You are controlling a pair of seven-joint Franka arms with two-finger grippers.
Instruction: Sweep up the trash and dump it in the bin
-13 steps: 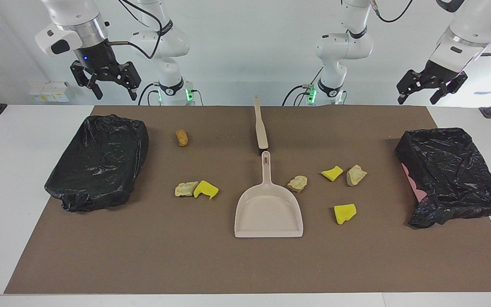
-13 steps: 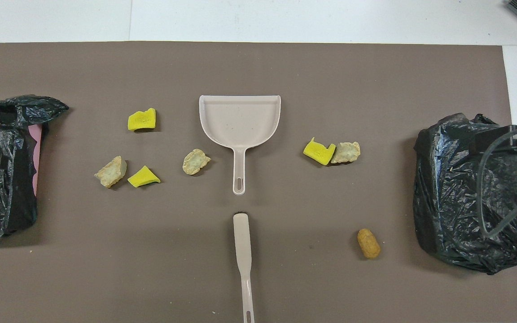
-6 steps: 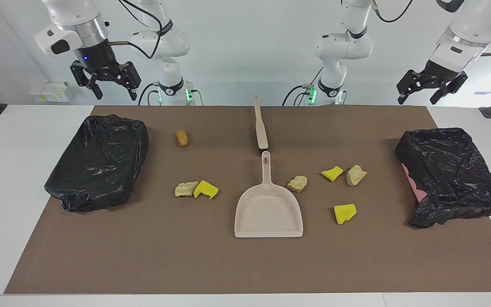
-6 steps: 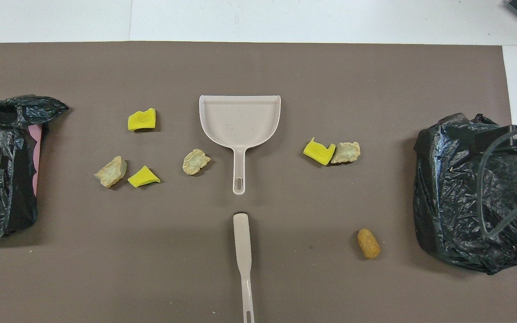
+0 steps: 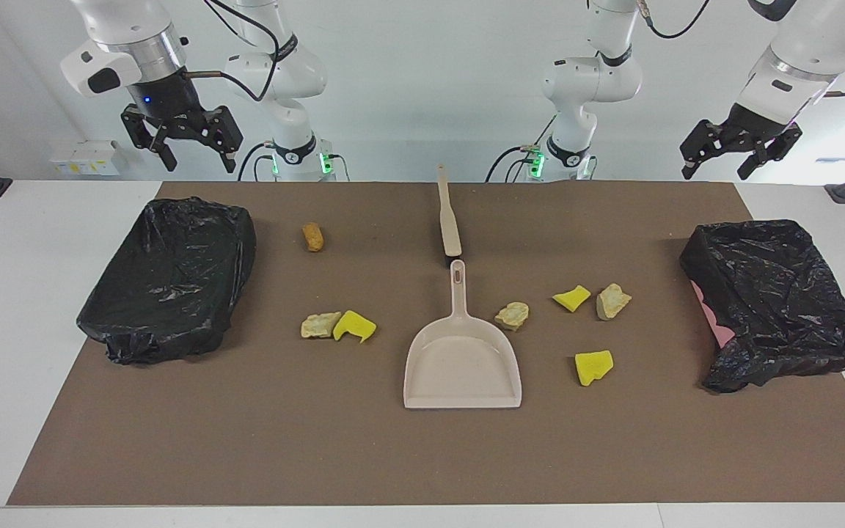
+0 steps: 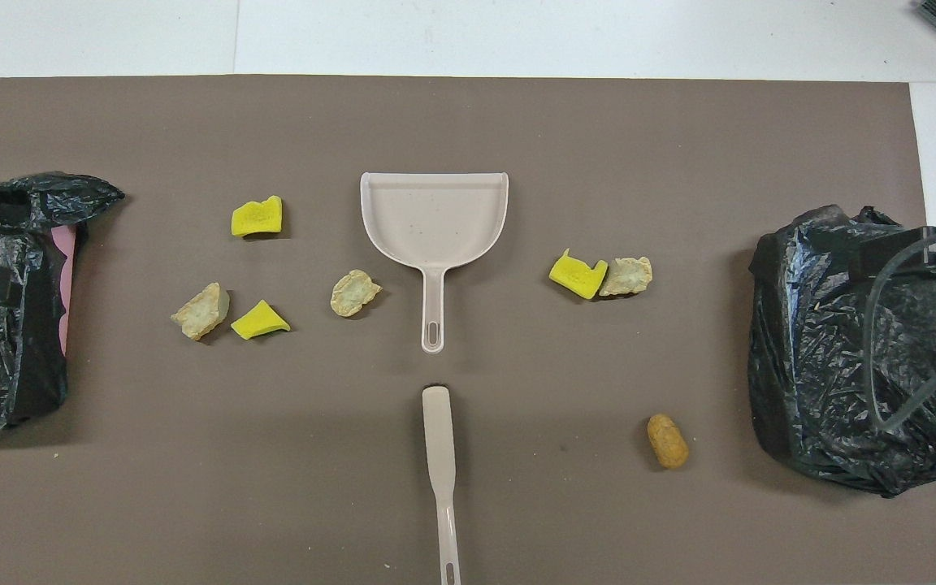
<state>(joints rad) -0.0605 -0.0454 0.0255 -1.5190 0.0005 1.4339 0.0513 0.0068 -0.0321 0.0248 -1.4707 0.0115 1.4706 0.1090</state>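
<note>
You've got both arms up, nothing held. Left gripper [image 5: 738,150] hangs over the bin at the left arm's end, fingers wide. Right gripper [image 5: 186,143] hangs above its bin, fingers wide.

All 7 trash pieces sit on the mat [image 5: 422,455]. Nugget [image 5: 312,236] lies alone toward the right arm's end, nearer the robots than the rest. 1 rock [image 5: 319,325] touches a sponge [image 5: 354,326] beside the dustpan [image 5: 463,363]. At its left-arm flank: a rock [image 5: 513,314] just beside the pan, then a sponge [image 5: 571,298] and rock [image 5: 612,301] close together, plus 1 sponge [image 5: 593,367] farther out.

Brush [image 5: 448,220] lies in line with the pan handle; a small gap shows overhead.

2 bagged bins: 1 [image 5: 169,279] at the right arm's end, 1 [image 5: 778,301] at the left's. Whether their mouths face up, can't tell.
</note>
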